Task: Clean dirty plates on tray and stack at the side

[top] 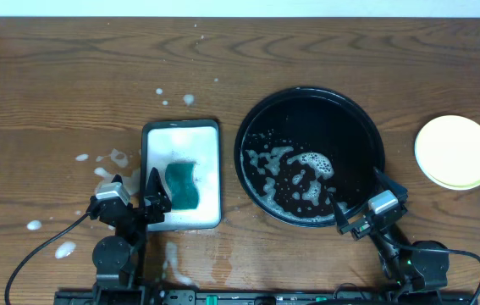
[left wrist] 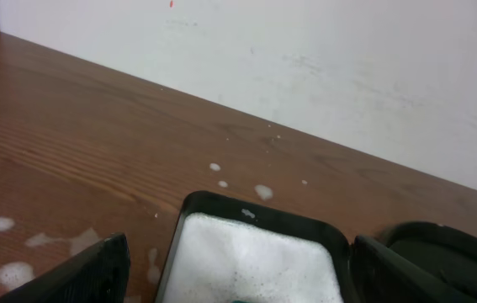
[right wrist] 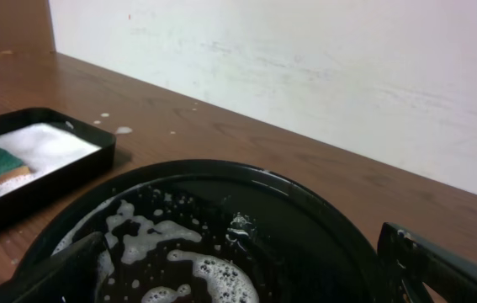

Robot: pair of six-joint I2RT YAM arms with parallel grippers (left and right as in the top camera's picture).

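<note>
The plates (top: 455, 151) lie stacked on the wood at the far right, a pale yellow one on top; how many lie under it I cannot tell. The black tray (top: 307, 91) holds only patches of white foam (top: 307, 163), with no plate on it. My right gripper (top: 355, 188) hangs open over the tray's near right rim, and in the right wrist view the right gripper (right wrist: 246, 278) has only the foamy tray (right wrist: 221, 168) between its fingers. My left gripper (top: 136, 188) stands open at the near left corner of the sponge dish, holding nothing.
The white, black-rimmed sponge dish (top: 180, 127) stands left of the tray, full of foam, with a green sponge (top: 183, 185) in it. Foam splashes (top: 104, 161) dot the wood to its left and near the front edge. A pale wall (left wrist: 305, 67) rises behind the table.
</note>
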